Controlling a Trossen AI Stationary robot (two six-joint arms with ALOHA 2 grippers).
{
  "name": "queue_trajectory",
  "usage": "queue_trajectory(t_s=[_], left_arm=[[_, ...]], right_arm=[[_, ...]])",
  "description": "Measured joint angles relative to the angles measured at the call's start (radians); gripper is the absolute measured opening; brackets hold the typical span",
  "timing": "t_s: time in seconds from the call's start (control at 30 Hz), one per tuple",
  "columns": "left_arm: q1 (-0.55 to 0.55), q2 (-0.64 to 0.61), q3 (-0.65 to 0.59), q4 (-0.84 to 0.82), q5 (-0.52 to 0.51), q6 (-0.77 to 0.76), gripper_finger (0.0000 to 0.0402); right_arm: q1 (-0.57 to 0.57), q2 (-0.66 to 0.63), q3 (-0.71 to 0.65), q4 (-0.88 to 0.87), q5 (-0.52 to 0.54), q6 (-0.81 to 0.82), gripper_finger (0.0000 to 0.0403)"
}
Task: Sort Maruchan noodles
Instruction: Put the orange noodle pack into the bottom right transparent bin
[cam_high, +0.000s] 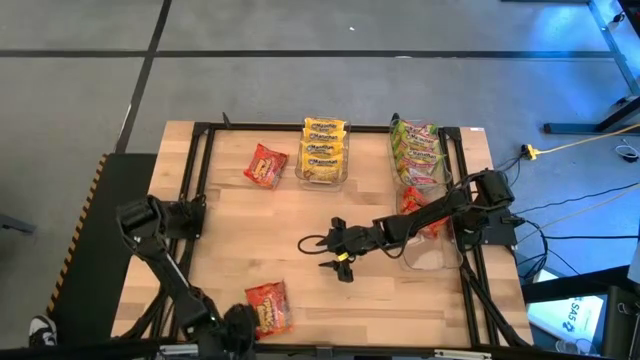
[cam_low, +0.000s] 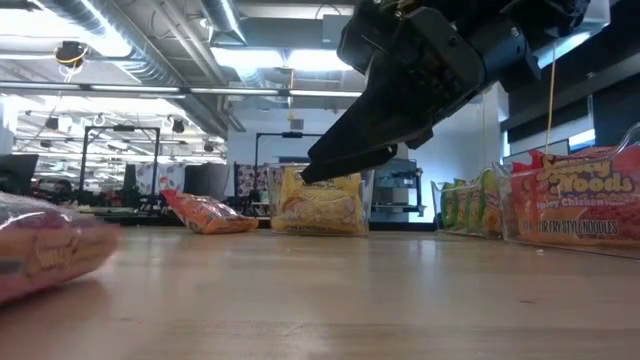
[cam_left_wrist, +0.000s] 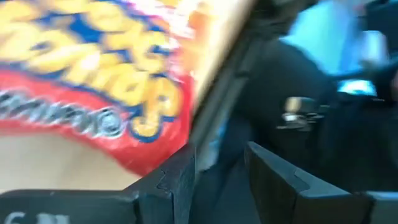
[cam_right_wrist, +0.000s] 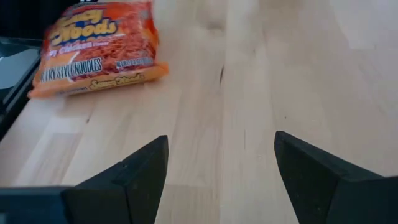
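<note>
Red-orange noodle packets lie flat on the table, one at the far left (cam_high: 265, 165) and one by the near edge (cam_high: 267, 305). Yellow packets (cam_high: 323, 150) stand in a clear bin, green ones (cam_high: 418, 152) fill another, and one red packet (cam_high: 414, 200) sits in a third. My right gripper (cam_high: 318, 252) hovers open over bare wood at the table's middle (cam_right_wrist: 221, 168), with a red packet (cam_right_wrist: 99, 46) ahead of it. My left gripper (cam_high: 243, 322) is low at the near edge beside the near red packet (cam_left_wrist: 93, 74). Its fingers (cam_left_wrist: 177, 180) stand slightly apart with nothing between them.
A dark metal frame (cam_high: 200, 190) runs along the table's left, right and far sides. The clear bin (cam_high: 428, 255) at the right has free room in its near half. Bare wood (cam_high: 300, 210) spreads over the table's middle. Cables lie on the floor to the right.
</note>
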Motion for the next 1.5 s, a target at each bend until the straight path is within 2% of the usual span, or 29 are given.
queue_trajectory(t_s=[0.27, 0.43, 0.53, 0.67, 0.9, 1.0, 1.1, 1.17, 1.23, 1.33, 1.4, 1.5], left_arm=[[-0.001, -0.019, 0.001, -0.483, -0.027, -0.292, 0.0133], [0.032, -0.019, 0.001, -0.706, -0.181, -0.379, 0.0133], [0.057, -0.019, 0.001, -0.767, -0.219, -0.375, 0.0133], [0.071, -0.030, 0.012, -0.772, -0.195, -0.317, 0.0133], [0.033, -0.059, 0.129, -0.769, -0.194, -0.275, 0.0133], [0.018, -0.048, 0.138, -0.601, -0.272, -0.153, 0.0133], [0.023, -0.013, 0.120, -0.405, -0.408, 0.035, 0.0133], [0.041, 0.020, 0.112, -0.307, -0.432, 0.141, 0.0133], [0.060, 0.061, 0.109, -0.272, -0.403, 0.197, 0.0133], [0.081, 0.108, 0.106, -0.267, -0.325, 0.201, 0.0133], [0.090, 0.128, 0.107, -0.266, -0.280, 0.201, 0.0133], [0.094, 0.136, 0.107, -0.266, -0.278, 0.198, 0.0133]], right_arm=[[0.001, 0.000, 0.000, -0.028, 0.000, 0.001, 0.0264], [0.001, 0.000, 0.000, -0.024, 0.000, 0.000, 0.0264], [0.001, 0.000, 0.000, -0.024, 0.000, 0.000, 0.0264], [0.000, 0.000, 0.000, -0.024, 0.000, 0.000, 0.0264], [0.000, 0.015, -0.001, 0.037, 0.000, 0.000, 0.0264], [0.000, 0.049, -0.001, 0.106, -0.003, 0.000, 0.0264], [-0.003, 0.092, -0.001, 0.180, 0.014, 0.005, 0.0264], [-0.006, 0.119, -0.001, 0.237, 0.024, 0.015, 0.0264], [-0.007, 0.140, -0.001, 0.293, 0.039, 0.018, 0.0264], [-0.009, 0.150, 0.004, 0.343, 0.123, -0.008, 0.0264], [-0.017, 0.150, 0.033, 0.344, 0.193, -0.026, 0.0264], [-0.038, 0.152, 0.094, 0.290, 0.246, -0.059, 0.0264]])
